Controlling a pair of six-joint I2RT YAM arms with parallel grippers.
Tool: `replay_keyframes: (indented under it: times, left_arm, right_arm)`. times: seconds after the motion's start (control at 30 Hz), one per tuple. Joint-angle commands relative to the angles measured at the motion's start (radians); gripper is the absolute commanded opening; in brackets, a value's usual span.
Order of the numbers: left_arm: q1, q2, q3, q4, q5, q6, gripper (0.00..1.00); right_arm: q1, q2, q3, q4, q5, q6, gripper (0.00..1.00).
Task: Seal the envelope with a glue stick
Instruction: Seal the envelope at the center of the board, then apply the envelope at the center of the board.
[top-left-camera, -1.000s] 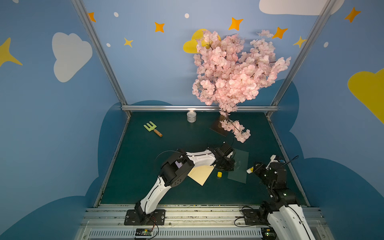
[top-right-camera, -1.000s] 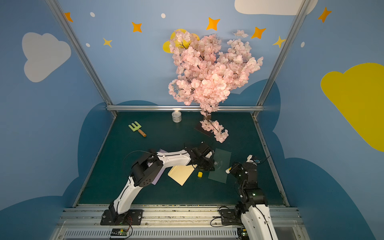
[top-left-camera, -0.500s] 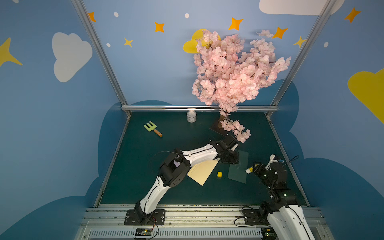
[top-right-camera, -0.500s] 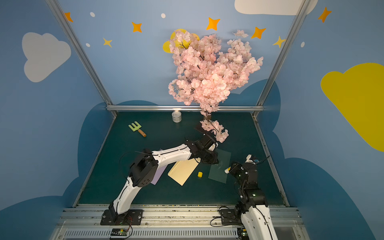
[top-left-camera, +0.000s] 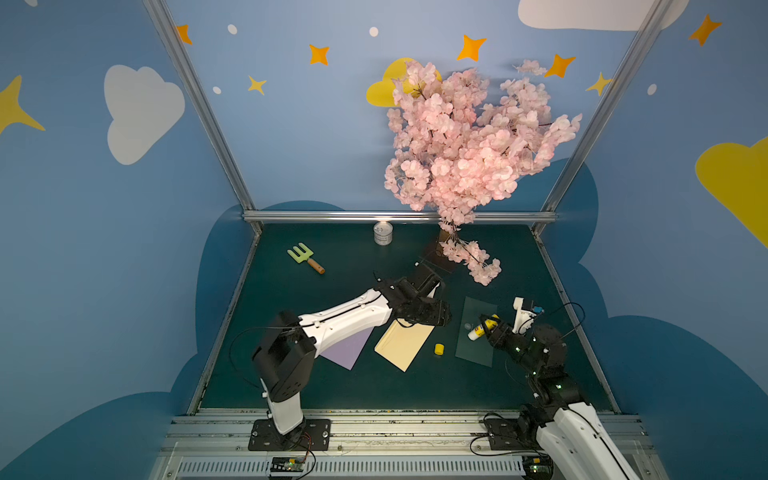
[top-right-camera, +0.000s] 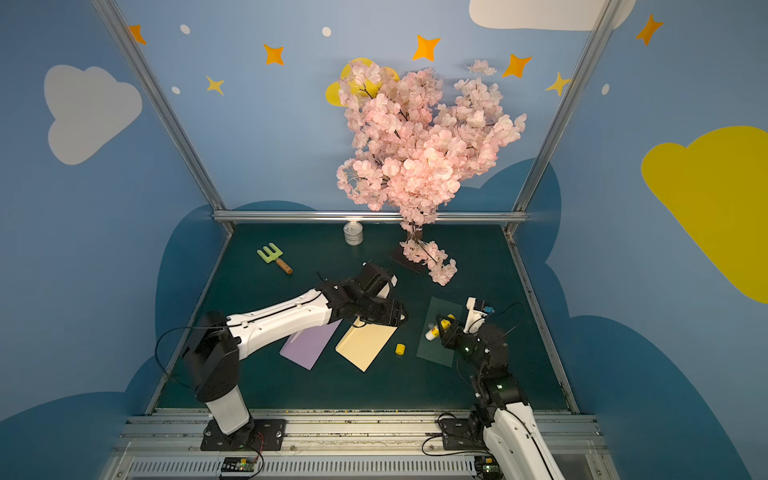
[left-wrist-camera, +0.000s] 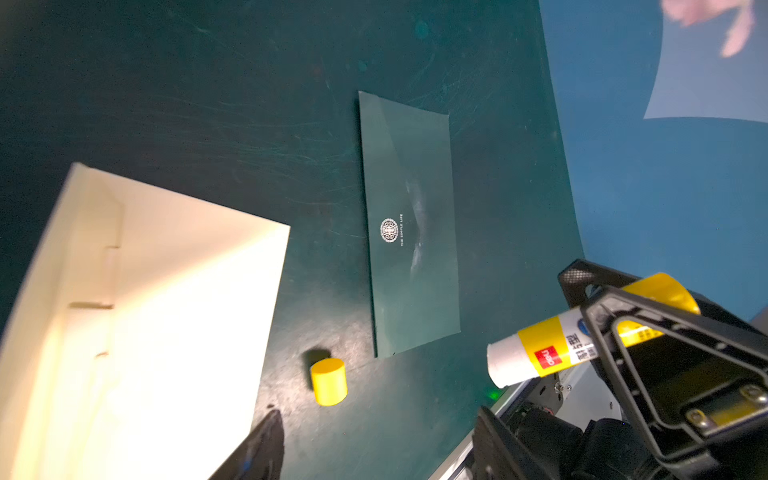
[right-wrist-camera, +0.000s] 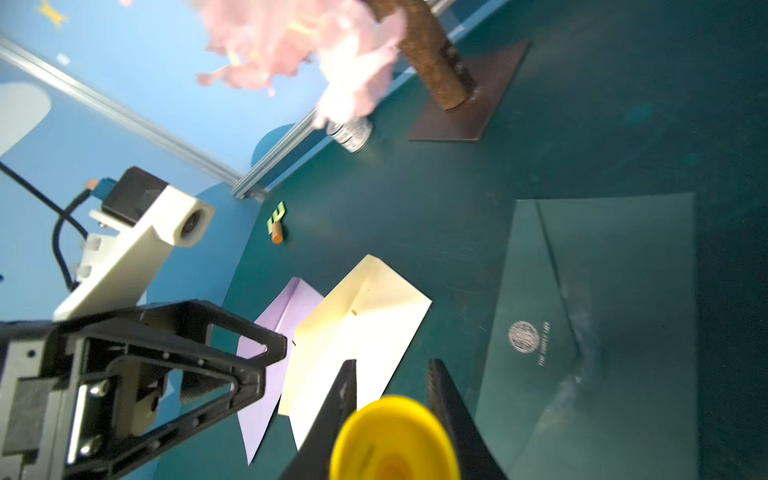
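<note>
The right gripper (top-right-camera: 442, 328) clamps a glue stick (top-right-camera: 432, 333) between its fingers, the whitish tip jutting past them above a green envelope (top-right-camera: 436, 353). A loose yellow cap (top-right-camera: 400, 349) lies on the mat beside a cream envelope (top-right-camera: 363, 345), nearer the left fingers than the right. The left gripper (top-right-camera: 395, 319) hangs over that envelope's far end. A purple envelope (top-right-camera: 309, 344) lies back behind its fingers, partly under the arm.

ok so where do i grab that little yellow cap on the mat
Pinch the yellow cap across its round side wall, coming straight down from above. It is a short cylinder alone on the mat, between the cream envelope and green envelope, touching neither.
</note>
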Motion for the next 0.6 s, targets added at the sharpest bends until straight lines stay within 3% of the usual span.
replay_keyframes:
  times: [0.0,0.13,0.27,0.43,0.57]
  left_arm:
    - [0.041,-0.122,-0.111,-0.048,-0.101,0.002,0.73]
    - [0.094,-0.246,-0.274,-0.032,-0.128,0.008,0.77]
    - [0.148,-0.328,-0.399,-0.005,-0.126,0.050,0.88]
    - [0.181,-0.322,-0.486,0.109,-0.069,0.167,0.93]
    - [0.201,-0.253,-0.467,0.086,-0.098,0.238,0.93]
  right_arm:
    - [0.117,0.048,0.026,0.136,0.021,-0.141,0.00]
    - [0.298,0.156,0.069,0.166,0.157,-0.309,0.00]
    - [0.452,0.317,0.125,0.229,0.264,-0.453,0.00]
    - [0.483,0.485,0.157,0.387,0.277,-0.437,0.00]
    - [0.480,0.578,0.185,0.458,0.269,-0.397,0.00]
